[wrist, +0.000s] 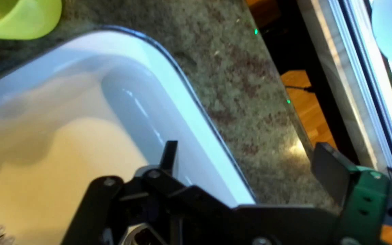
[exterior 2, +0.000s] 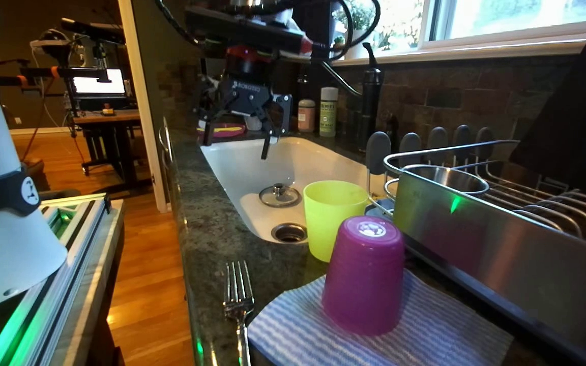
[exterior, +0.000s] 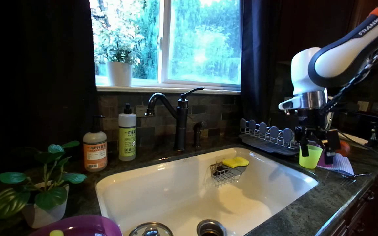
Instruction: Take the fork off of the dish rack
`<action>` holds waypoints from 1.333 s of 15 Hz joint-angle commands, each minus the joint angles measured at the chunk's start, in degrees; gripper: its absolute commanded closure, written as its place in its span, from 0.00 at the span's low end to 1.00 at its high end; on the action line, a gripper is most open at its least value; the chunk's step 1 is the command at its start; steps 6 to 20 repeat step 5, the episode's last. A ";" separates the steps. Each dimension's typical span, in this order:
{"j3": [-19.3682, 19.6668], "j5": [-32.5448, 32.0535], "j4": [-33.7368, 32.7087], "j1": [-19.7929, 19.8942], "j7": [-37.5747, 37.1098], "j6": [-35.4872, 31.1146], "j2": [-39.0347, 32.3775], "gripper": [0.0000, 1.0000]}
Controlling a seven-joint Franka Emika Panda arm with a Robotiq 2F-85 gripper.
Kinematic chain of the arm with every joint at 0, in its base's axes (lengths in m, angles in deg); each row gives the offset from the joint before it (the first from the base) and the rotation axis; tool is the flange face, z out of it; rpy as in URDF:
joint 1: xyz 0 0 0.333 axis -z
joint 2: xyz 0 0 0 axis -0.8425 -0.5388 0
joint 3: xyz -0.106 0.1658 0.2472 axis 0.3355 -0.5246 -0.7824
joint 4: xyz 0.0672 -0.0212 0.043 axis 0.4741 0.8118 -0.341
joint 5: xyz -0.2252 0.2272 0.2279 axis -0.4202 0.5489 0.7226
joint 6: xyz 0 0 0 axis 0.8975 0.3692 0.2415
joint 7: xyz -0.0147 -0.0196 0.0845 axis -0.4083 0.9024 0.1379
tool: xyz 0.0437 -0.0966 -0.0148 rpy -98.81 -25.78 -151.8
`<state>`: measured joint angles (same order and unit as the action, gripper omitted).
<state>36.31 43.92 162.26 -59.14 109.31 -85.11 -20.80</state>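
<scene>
A silver fork [exterior 2: 238,300] lies on the dark stone counter, tines toward the sink, beside a striped cloth; its handle end is cut off by the frame edge. It also shows small in an exterior view [exterior: 353,177]. The dish rack is metal, with grey-tipped prongs and a steel side [exterior 2: 491,244]; it stands beside the sink at the wall [exterior: 267,135]. My gripper [exterior 2: 236,146] is open and empty, in the air above the sink's front edge, apart from fork and rack. In the wrist view the jaws [wrist: 246,148] frame sink rim and counter; fork and rack are out of view.
A yellow-green cup [exterior 2: 331,218] and an upturned purple cup [exterior 2: 364,277] stand between fork and rack, the purple one on the striped cloth [exterior 2: 293,325]. The white sink [exterior: 176,196] has a wire caddy with a yellow sponge [exterior: 236,162]. A faucet [exterior: 181,124] stands behind it.
</scene>
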 commanded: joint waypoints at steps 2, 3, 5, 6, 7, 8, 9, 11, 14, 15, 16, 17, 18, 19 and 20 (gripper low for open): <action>2.53 6.93 -2.83 -0.65 -2.90 6.64 13.11 0.00; 2.75 7.97 -3.69 -0.85 -4.33 6.70 14.67 0.00; 2.94 5.66 -4.09 -0.96 -3.26 5.42 12.25 0.00; 2.94 5.66 -4.09 -0.96 -3.26 5.42 12.25 0.00; 2.94 5.66 -4.09 -0.96 -3.26 5.42 12.25 0.00; 2.94 5.66 -4.09 -0.96 -3.26 5.42 12.25 0.00; 2.94 5.66 -4.09 -0.96 -3.26 5.42 12.25 0.00; 2.94 5.66 -4.09 -0.96 -3.26 5.42 12.25 0.00; 2.94 5.66 -4.09 -0.96 -3.26 5.42 12.25 0.00; 2.94 5.66 -4.09 -0.96 -3.26 5.42 12.25 0.00; 2.94 5.66 -4.09 -0.96 -3.26 5.42 12.25 0.00; 2.94 5.66 -4.09 -0.96 -3.26 5.42 12.25 0.00; 2.94 5.66 -4.09 -0.96 -3.26 5.42 12.25 0.00; 2.94 5.66 -4.09 -0.96 -3.26 5.42 12.25 0.00; 2.94 5.66 -4.09 -0.96 -3.26 5.42 12.25 0.00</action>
